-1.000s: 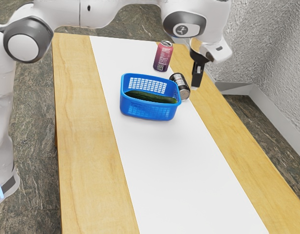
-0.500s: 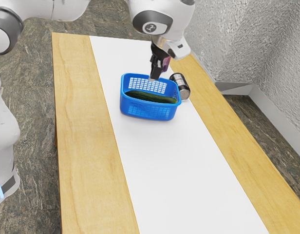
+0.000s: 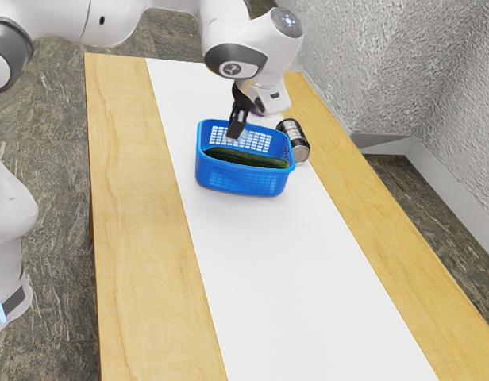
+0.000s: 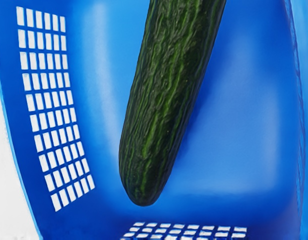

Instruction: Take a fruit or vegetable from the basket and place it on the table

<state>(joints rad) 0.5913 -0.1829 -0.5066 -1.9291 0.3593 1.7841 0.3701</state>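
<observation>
No wording is legible on the can (image 3: 293, 140) or the arm (image 3: 235, 36).

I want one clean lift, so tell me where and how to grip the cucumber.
Take the cucumber near mid-length, coming straight down through the open top of the basket and gripping across its narrow width. It lies along the basket, long and rounded, so a central hold should balance best.
</observation>
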